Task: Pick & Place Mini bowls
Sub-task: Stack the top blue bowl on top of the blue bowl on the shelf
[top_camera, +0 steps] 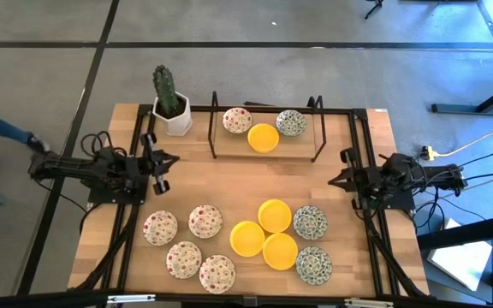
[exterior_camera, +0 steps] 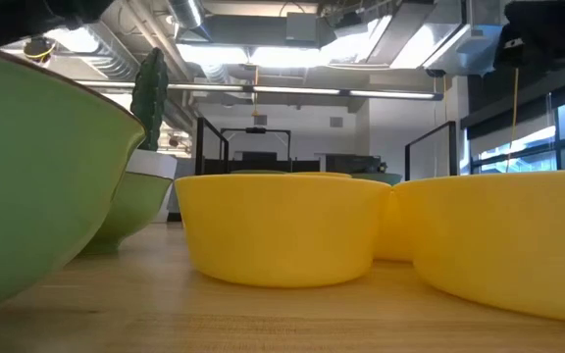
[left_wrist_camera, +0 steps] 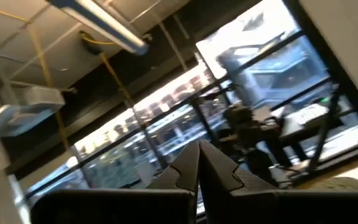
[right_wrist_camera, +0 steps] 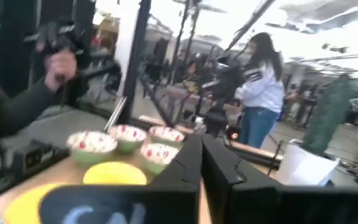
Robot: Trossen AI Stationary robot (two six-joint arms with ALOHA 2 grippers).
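Both arms wait at the bench (top_camera: 229, 175) edges — left end effector (top_camera: 168, 160) and right end effector (top_camera: 336, 181) each pressed together, holding nothing. The mini bowls (top_camera: 264, 236) cluster ahead of both, three more on the rack (top_camera: 264, 128) beyond. Packed rims risk a descending finger nudging neighbours — or spoiling a grip.

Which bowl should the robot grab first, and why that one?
Probably the left gripper should move down toward the red-speckled bowl nearest it. Both grippers are shut and empty, parked at the table's sides, the right gripper too. Three bowls already sit on the rack, while nine wait in front.
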